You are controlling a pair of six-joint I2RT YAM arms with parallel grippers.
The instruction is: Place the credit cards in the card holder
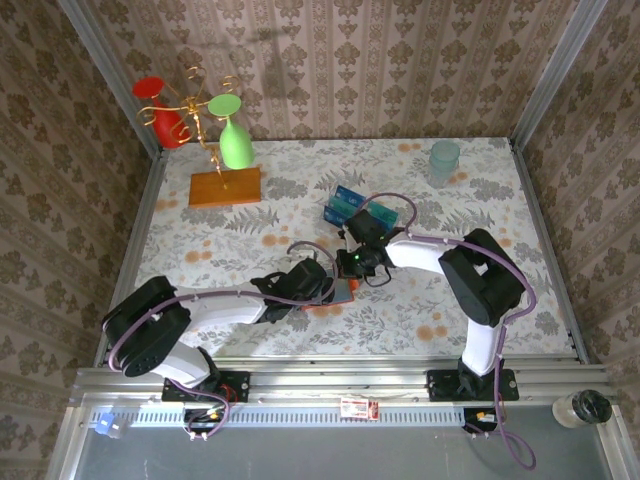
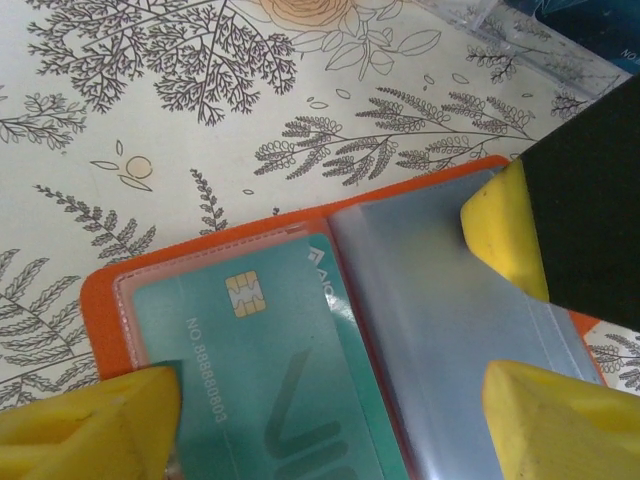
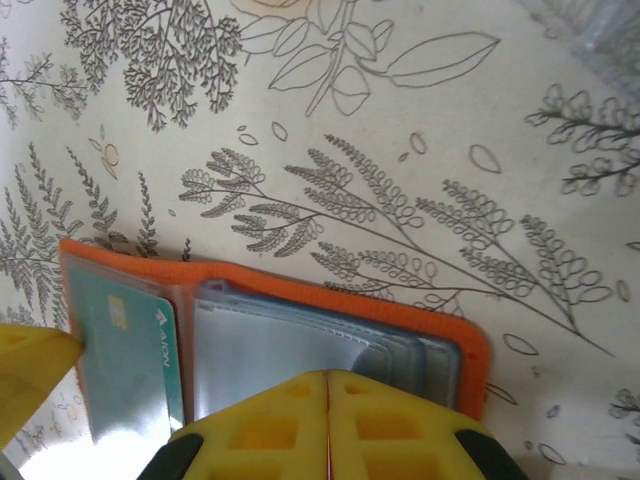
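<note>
I've one glossy teal credit card [image 2: 270, 370] pocketed in the open orange-red folding card holder [image 2: 300, 217] toward the worktop's [image 1: 200, 255] near edge, left jaws spread wide over it, right jaws closed empty and pinning it, with dark blue cards [image 1: 347, 202] left to load.

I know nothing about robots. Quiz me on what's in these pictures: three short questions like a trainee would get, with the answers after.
1. True or false: the orange-red folding card holder lies open on the floral tablecloth.
2. What colour is the glossy chip card lying in it? A teal, B red, C white.
3. Fill in: the right arm's yellow fingers are ____ (open or shut).
Key: 1 true; 2 A; 3 shut.
</note>
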